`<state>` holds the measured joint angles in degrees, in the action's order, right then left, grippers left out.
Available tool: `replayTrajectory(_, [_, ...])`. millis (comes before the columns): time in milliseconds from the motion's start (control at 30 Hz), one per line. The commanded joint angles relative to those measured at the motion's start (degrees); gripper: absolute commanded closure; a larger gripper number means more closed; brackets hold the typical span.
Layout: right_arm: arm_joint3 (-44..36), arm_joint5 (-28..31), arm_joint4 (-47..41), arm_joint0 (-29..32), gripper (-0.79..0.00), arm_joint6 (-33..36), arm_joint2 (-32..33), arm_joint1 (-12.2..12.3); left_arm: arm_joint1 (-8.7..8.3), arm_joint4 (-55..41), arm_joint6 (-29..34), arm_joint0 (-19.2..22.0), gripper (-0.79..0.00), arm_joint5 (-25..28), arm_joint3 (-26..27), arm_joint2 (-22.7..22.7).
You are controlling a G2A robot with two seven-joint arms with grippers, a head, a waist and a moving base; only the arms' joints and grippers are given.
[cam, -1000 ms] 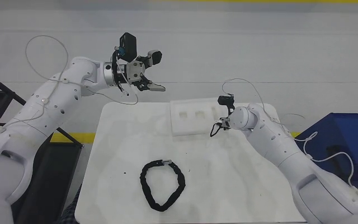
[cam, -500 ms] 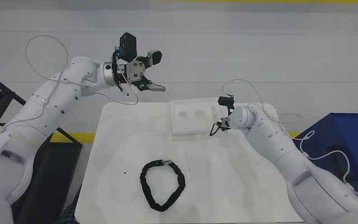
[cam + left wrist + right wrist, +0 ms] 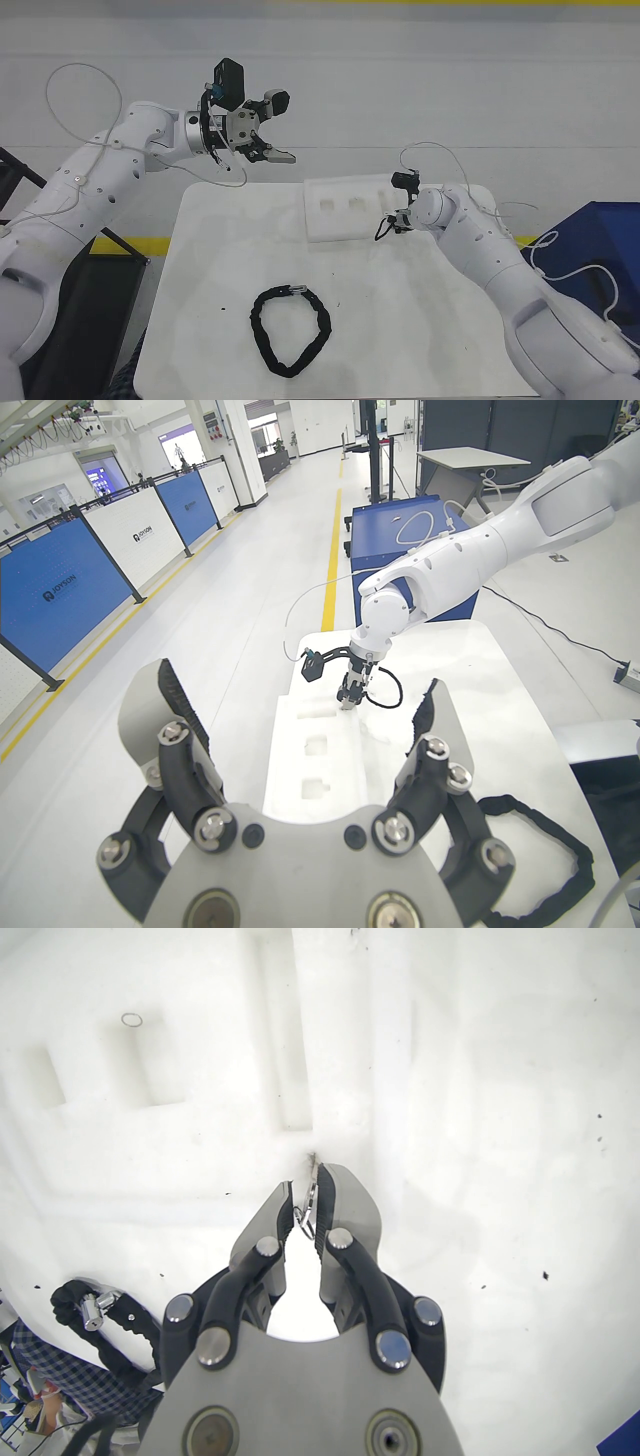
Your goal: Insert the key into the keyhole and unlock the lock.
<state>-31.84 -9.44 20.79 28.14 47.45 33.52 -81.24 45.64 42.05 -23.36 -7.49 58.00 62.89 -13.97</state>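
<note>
A black fabric-covered chain lock (image 3: 289,330) lies in a loop on the white table, its silver lock cylinder (image 3: 94,1311) at one end. My right gripper (image 3: 306,1184) is closing on a small silver key (image 3: 311,1188) with a ring, right at the edge of the white foam block (image 3: 345,208). From above, that gripper (image 3: 386,228) is at the foam's right end. My left gripper (image 3: 273,128) is open and holds nothing, raised beyond the table's far left corner.
The foam block (image 3: 320,750) has several rectangular recesses; a small loose ring (image 3: 131,1020) lies in one. A blue cart (image 3: 590,250) stands right of the table. The table's near half around the chain is bare.
</note>
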Motion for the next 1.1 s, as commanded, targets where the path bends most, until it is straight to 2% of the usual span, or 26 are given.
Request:
replayTrajectory(0, [0.9, 0.1, 0.0, -0.2, -0.065, -0.2, 0.0, -0.4, 0.00, 0.0, 0.0, 0.0, -0.785, 0.0, 0.0, 0.0])
replayTrajectory(100, [2.2, -0.1, 0.1, -0.6, 0.000, -0.5, 0.1, -0.9, 0.00, 0.0, 0.0, 0.0, -0.785, 0.0, 0.0, 0.0])
replayTrajectory(567, [4.4, 1.0, 2.1, -2.9, 0.000, 1.9, 0.9, -1.9, 0.00, 0.0, 0.0, 0.0, -0.785, 0.0, 0.0, 0.0])
replayTrajectory(867, [1.3, 2.7, 3.6, -3.5, 0.000, 5.5, 2.9, -0.4, 0.00, 0.0, 0.0, 0.0, -0.785, 0.0, 0.0, 0.0])
replayTrajectory(1067, [-4.0, 6.0, 1.8, -2.1, 0.000, 8.9, 6.8, 2.0, 0.00, 0.0, 0.0, 0.0, -0.785, 0.0, 0.0, 0.0])
